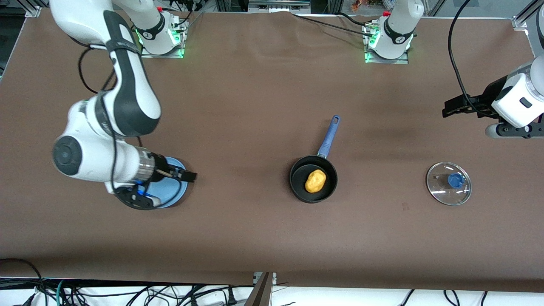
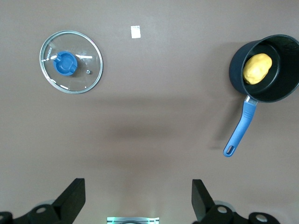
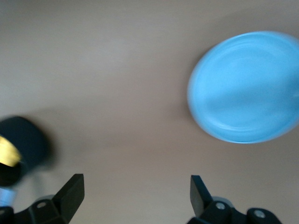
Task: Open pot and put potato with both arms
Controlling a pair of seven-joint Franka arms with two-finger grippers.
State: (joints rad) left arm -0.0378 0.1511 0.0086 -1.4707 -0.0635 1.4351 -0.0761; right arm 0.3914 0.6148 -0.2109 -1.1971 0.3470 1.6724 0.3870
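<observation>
While both arms hang clear of the work, the job looks to me all but finished. The table (image 1: 263, 238) carries everything in a row. The right arm reaches out over the light-blue plate (image 1: 178, 196) at its own end, and the right gripper (image 1: 187, 174) hovers above that plate with its fingers spread wide and nothing between them. The left gripper (image 1: 457, 106) sits up in the air at the left arm's end of the table, over bare cloth, likewise spread apart and empty. The pot (image 1: 313, 178) stands uncovered in the middle, its blue handle pointing toward the robots' bases. Its glass lid (image 1: 449, 183) lies flat on the table, well apart from it, toward the left arm's end. The potato (image 1: 315, 181) rests inside the pot. I judge both steps done; what remains is only for the arms to draw away without brushing anything.
</observation>
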